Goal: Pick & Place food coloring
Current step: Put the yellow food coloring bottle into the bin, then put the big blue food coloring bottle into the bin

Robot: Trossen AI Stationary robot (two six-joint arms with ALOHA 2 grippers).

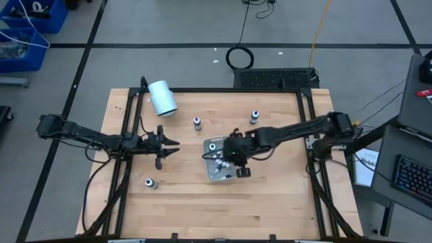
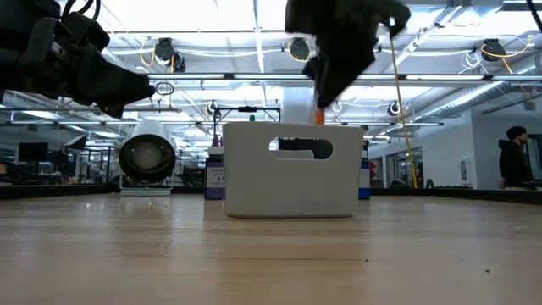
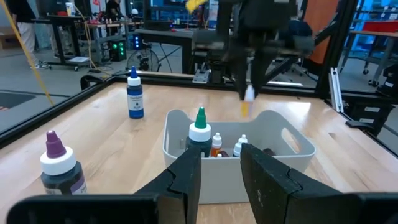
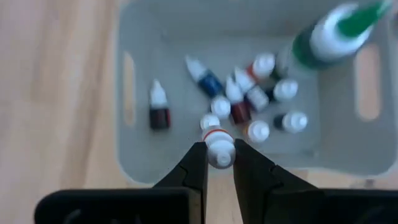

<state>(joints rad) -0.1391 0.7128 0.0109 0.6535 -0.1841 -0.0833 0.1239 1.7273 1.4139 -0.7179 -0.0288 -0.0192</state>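
A pale plastic tray (image 1: pixel 210 177) sits mid-table and holds several tiny food coloring bottles (image 4: pixel 249 102) lying on its floor. A larger green-topped bottle (image 3: pixel 199 127) stands in one corner. My right gripper (image 4: pixel 219 163) hangs above the tray, shut on one small bottle (image 3: pixel 247 101) with a white cap and an orange body. My left gripper (image 3: pixel 221 177) waits level at the table's left, open, pointing at the tray with nothing between its fingers. A purple-topped bottle (image 1: pixel 197 123), a blue one (image 1: pixel 254 117) and another (image 1: pixel 150 183) rest on the bare table. My right gripper pinches the small bottle's white cap end (image 4: pixel 219 152) between its two fingers. The fingers slant down from above. The bottle hangs below them with its orange body (image 3: pixel 244 111) downward, lifted clear above the tray's inside.
A big white cylinder (image 1: pixel 162 98) lies on its side at the table's far left. Black frame rails (image 1: pixel 125 135) run along the left and right sides of the table. Bare wood lies in front of the tray toward the near edge.
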